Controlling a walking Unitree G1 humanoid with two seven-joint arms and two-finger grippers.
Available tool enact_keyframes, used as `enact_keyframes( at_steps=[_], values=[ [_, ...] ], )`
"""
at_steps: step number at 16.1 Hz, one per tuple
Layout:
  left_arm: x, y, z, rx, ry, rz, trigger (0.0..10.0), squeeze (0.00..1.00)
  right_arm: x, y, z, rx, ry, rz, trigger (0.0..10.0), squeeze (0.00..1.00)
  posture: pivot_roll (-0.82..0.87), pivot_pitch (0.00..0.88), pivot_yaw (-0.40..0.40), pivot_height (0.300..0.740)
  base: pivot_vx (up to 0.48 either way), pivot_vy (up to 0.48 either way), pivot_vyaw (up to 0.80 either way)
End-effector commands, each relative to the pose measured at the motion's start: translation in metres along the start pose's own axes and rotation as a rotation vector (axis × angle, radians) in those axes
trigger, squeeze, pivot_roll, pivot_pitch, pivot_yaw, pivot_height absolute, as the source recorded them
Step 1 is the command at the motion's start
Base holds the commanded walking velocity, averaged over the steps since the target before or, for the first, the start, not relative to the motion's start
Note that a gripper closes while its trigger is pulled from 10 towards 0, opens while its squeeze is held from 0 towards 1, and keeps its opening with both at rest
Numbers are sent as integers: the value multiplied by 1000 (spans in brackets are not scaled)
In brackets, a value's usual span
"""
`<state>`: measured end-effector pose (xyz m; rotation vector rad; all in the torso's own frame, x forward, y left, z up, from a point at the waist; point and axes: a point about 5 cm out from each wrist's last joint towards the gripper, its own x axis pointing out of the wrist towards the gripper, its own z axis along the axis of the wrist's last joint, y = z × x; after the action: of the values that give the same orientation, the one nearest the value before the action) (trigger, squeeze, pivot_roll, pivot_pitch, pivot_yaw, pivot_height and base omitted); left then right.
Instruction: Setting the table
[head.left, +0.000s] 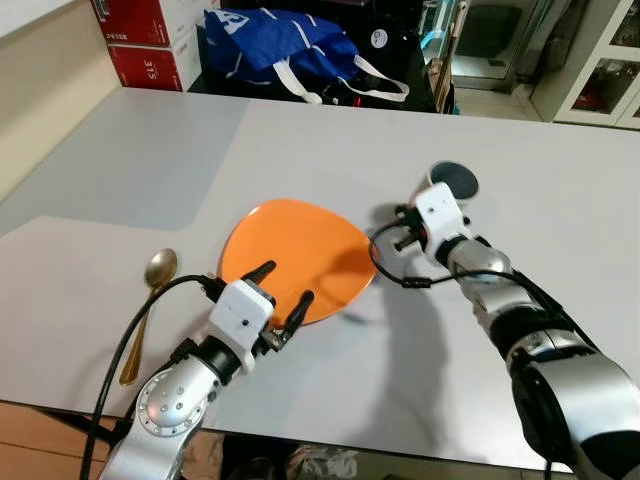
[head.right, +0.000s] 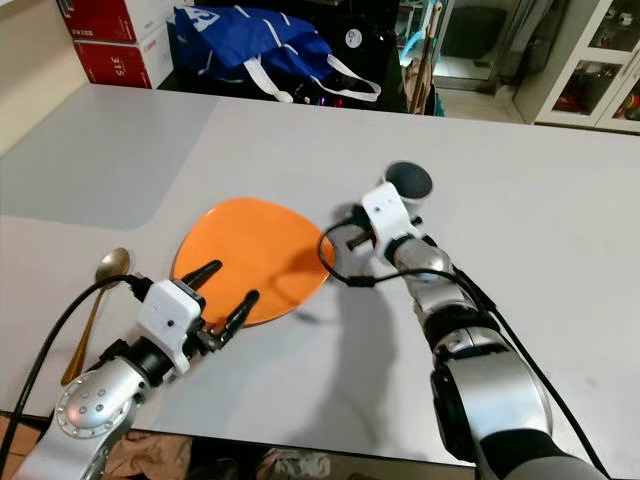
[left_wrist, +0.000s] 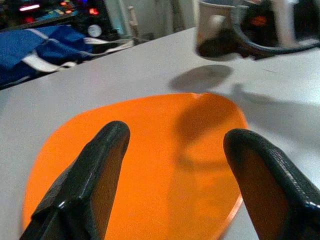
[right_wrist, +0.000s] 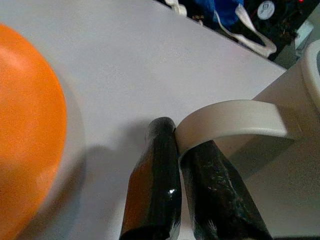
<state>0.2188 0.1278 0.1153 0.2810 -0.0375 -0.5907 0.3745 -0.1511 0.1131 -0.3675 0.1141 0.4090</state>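
Observation:
An orange plate (head.left: 300, 255) lies flat on the pale grey table (head.left: 150, 150), a little left of centre. My left gripper (head.left: 288, 282) is open just above the plate's near edge, with nothing between its fingers (left_wrist: 85, 185). A gold spoon (head.left: 150, 300) lies on the table left of the plate, beside my left arm. To the right of the plate a white mug (head.left: 455, 180) with a dark inside is held just above the table. My right gripper (right_wrist: 180, 140) is shut on the mug's handle (right_wrist: 230, 117), which passes between its two fingers.
A blue bag (head.left: 275, 45) and red boxes (head.left: 140, 40) sit beyond the table's far edge. A glass-fronted cabinet (head.left: 600, 70) stands at the back right. Bare tabletop stretches to the right of the mug and to the far left.

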Motion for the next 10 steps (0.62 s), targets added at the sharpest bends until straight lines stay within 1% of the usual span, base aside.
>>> enact_keyframes(
  at_steps=[1,3,5,7,8,10],
  values=[
    [2,-6,-2,17,-12,-30,10000,0,0,0,-1,-20,19,5,10000,0,49,27,-24,740,0,0,0],
    [5,-5,-2,15,-29,-14,10000,0,-1,6,-9,-36,52,32,10000,0,47,14,-22,740,0,0,0],
    [7,-4,-2,-33,-25,7,10000,0,-3,9,-15,-38,75,49,10000,0,44,13,-22,740,0,0,0],
    [11,-3,4,-81,-65,13,10000,0,-7,12,-24,-43,108,72,10000,0,35,18,-21,740,0,0,0],
    [13,-5,7,-121,-90,4,10000,0,-8,12,-28,-38,121,80,10000,0,30,22,-19,740,0,0,0],
    [12,-7,8,-158,-98,-7,10000,0,-9,13,-30,-44,131,90,10000,0,24,29,-15,740,0,0,0]
  ],
)
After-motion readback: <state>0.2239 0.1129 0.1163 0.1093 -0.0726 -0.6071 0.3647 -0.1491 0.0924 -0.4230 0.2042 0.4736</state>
